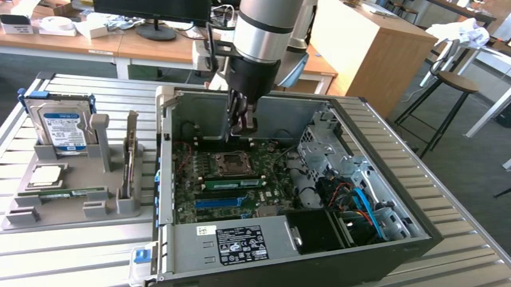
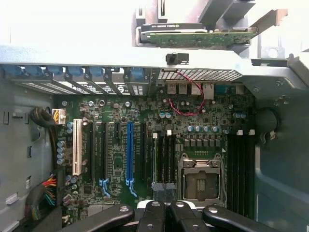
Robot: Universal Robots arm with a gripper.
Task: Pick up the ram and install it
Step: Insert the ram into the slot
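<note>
Clenched end effector (image 1: 243,127) hangs over the motherboard (image 1: 239,200) inside the open computer case (image 1: 383,179), with nothing visibly gripped. A green ram stick (image 1: 64,192) stands on edge in the gray tray (image 1: 72,218), lower left, on the worktop (image 1: 80,263). A similar green strip (image 1: 231,182) sits in a slot below the processor socket (image 1: 231,162). Seating ram well likely needs notch alignment and straight, even pressure. The wrist view looks straight down the slots and their pale clips (image 2: 169,131); the exterior view gives the tray and the arm's height.
</note>
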